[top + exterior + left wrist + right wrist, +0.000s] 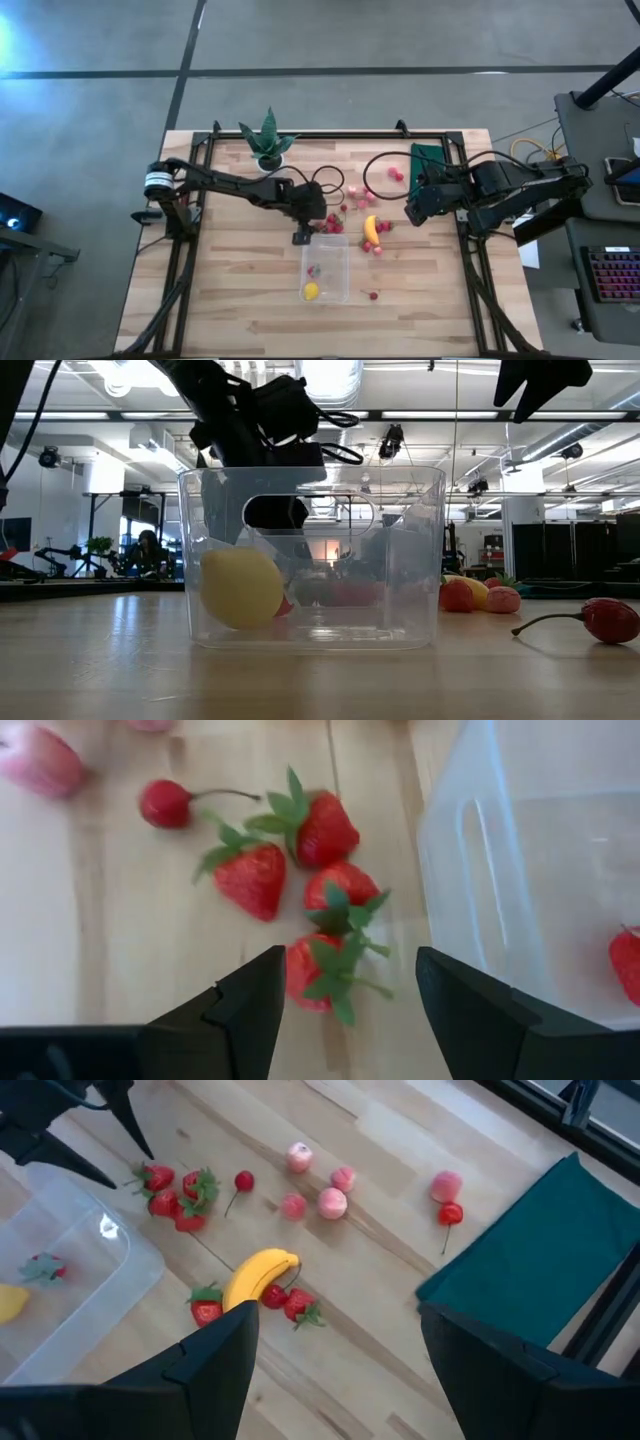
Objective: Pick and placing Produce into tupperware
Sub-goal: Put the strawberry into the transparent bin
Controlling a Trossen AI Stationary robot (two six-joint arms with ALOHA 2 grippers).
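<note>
The clear tub point(326, 268) stands at the table's middle front, with a yellow lemon point(311, 291) and a strawberry point(314, 270) lying in it; the lemon also shows in the low view point(242, 588). My left gripper point(300, 236) is open and low at the tub's far left corner. In the left wrist view its fingers point(348, 960) stand above a cluster of strawberries point(322, 900), either side of the nearest one point(312, 975), touching nothing. A banana point(371, 230) lies right of the cluster. My right gripper point(412, 212) is open and empty, raised right of the banana point(258, 1276).
Pink fruits point(357, 193) and cherries point(449, 1214) lie scattered behind the banana. A lone cherry point(373, 295) lies right of the tub. A dark green mat point(430, 160) lies at the far right. A potted spiky plant point(267, 140) stands at the far edge.
</note>
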